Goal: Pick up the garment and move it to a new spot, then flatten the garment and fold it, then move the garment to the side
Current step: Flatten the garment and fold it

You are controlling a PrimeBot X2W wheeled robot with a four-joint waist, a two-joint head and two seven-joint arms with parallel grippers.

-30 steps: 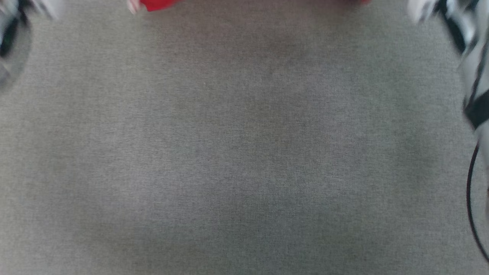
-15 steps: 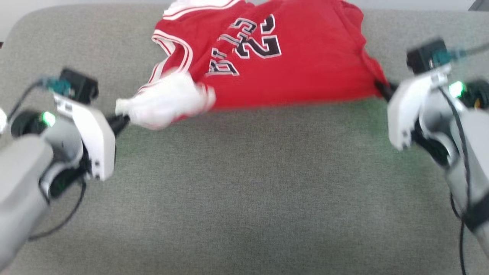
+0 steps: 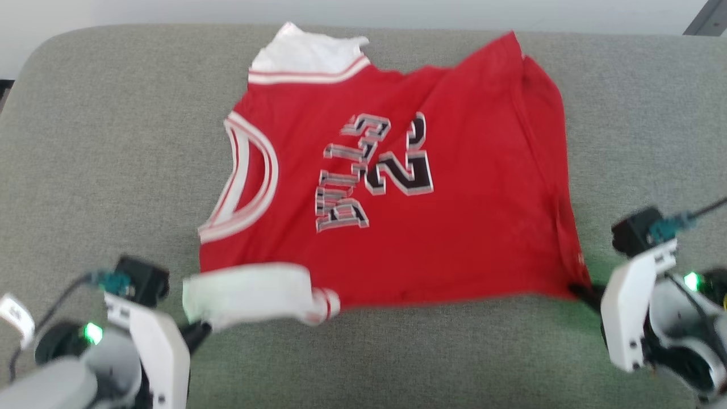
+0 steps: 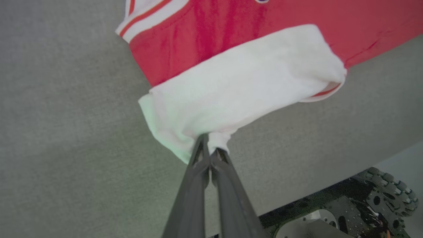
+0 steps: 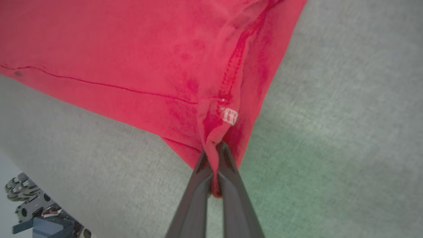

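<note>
The garment [image 3: 454,227], a red jersey with white striped trim and black-and-white lettering, lies spread across the grey cushion, its lettering turned sideways. My left gripper [image 3: 199,332] at the lower left is shut on a rolled white panel at the near corner [image 4: 238,89], the cloth pinched between the fingertips [image 4: 209,150]. At the lower right my right gripper [image 3: 580,291] is shut on the red hem corner [image 5: 211,132], with a fold of fabric caught between the fingers [image 5: 216,158]. The near edge stretches between both grippers.
The grey upholstered cushion [image 3: 113,142] ends at a rounded back-left corner with pale wall behind. Bare cushion lies left, right and in front of the garment. The robot's wheeled base [image 4: 370,205] shows beyond the cushion's front edge.
The head camera has swung a lot between frames. Relative to the cushion, both grippers have drawn the garment's near edge toward me, and more of it now lies flat and spread.
</note>
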